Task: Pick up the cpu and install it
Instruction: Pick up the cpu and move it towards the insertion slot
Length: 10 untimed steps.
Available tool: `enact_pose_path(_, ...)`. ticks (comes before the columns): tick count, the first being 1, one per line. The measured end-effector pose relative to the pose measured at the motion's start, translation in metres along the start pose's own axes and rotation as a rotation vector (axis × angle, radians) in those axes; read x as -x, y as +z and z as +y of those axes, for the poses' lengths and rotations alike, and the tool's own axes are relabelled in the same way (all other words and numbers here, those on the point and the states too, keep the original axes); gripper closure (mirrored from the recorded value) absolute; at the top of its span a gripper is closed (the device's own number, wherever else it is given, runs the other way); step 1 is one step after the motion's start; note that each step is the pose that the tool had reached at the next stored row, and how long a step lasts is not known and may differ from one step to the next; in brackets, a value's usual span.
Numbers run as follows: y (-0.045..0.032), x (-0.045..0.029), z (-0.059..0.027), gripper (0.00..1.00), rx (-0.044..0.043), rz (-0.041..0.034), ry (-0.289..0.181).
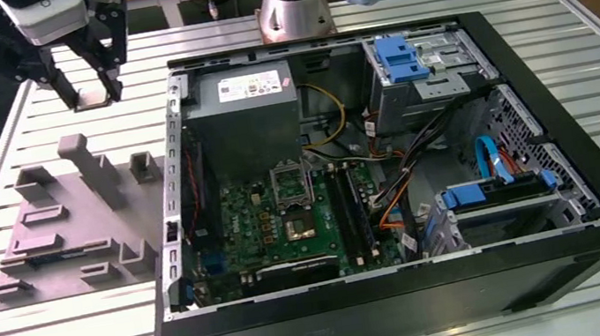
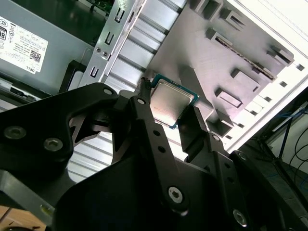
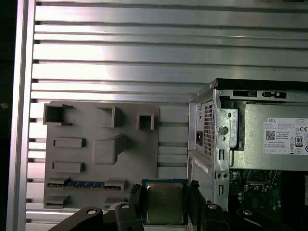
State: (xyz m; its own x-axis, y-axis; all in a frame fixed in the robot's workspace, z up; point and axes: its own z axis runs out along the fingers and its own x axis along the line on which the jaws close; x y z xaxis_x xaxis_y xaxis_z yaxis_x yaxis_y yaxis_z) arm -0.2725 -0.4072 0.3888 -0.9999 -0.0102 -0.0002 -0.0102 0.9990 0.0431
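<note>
The cpu (image 3: 164,203) is a small flat square chip with a silvery top and a thin teal rim. My gripper (image 3: 164,196) is shut on it, one black finger on each of two opposite edges. In the second wrist view the cpu (image 2: 173,102) sits tilted between the fingers (image 2: 144,103), raised above the table. In the exterior view my gripper (image 1: 90,97) hangs over the table's far left corner, beyond the grey holder plate and left of the open computer case. The metal-framed socket (image 1: 291,185) lies on the green motherboard (image 1: 249,229) inside the case.
The grey holder plate (image 1: 71,229) with raised blocks lies on the slatted table left of the case (image 1: 317,41). A grey power supply box (image 1: 251,122) stands beside the socket. Cables and blue drive brackets (image 1: 494,191) crowd the case's right half. The arm's base (image 1: 294,8) stands behind the case.
</note>
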Motion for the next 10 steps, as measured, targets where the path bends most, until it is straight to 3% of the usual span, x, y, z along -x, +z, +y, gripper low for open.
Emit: enact_pose_path(10, 0.0000, 0.0025, 0.0000, 0.53, 0.0000, 0.0001, 0.000)
